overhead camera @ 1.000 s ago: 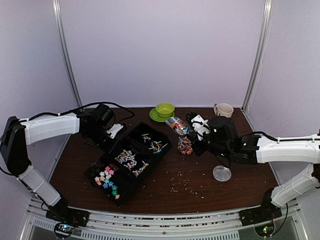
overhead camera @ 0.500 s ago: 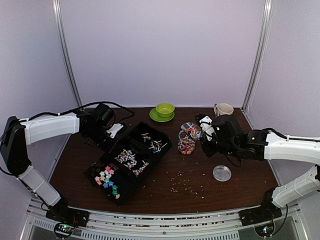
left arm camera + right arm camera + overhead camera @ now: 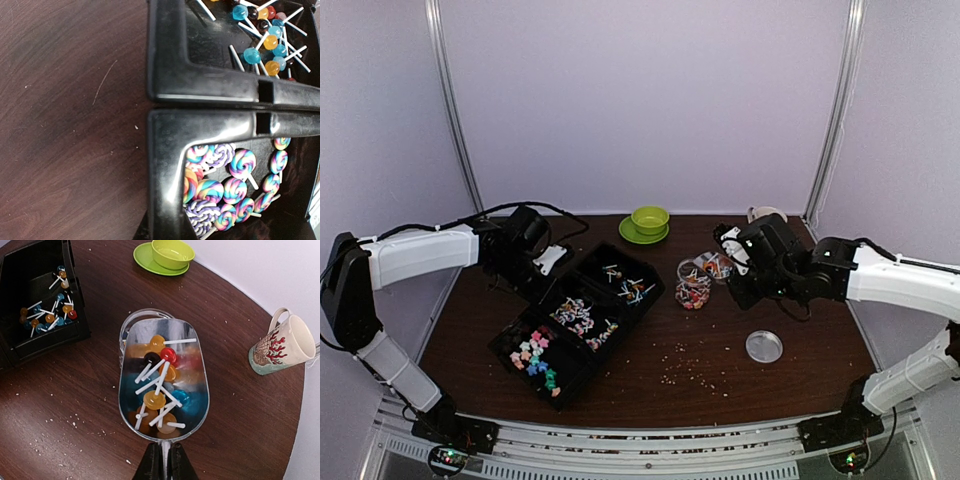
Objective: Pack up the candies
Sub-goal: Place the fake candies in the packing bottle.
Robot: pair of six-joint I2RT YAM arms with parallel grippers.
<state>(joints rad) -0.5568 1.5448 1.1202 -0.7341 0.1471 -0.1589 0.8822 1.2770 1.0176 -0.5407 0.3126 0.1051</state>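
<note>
On the brown table [image 3: 100, 385], right gripper [image 3: 162, 467] pinches a scoop [image 3: 186, 334] of round white-sticked candies [image 3: 154, 400].

The top camera looks down from behind over the whole counter [image 3: 800, 385]; both wrist cameras look down closely, sharing the black tray [image 3: 170, 60].

A black compartment tray [image 3: 167, 60] lay on the left of the dark wooden surface [image 3: 720, 325]. A silvery scoop [image 3: 141, 330] hung with its tip over the mouth of a clear jar [image 3: 692, 285]. At the far edge a green bowl [image 3: 650, 216] sat on a green saucer [image 3: 628, 234]; a cream mug [image 3: 281, 346] with a red pattern stood well to its right. A round lid [image 3: 764, 346] lay flat nearer the front, pale crumbs [image 3: 686, 372] beside it.
</note>
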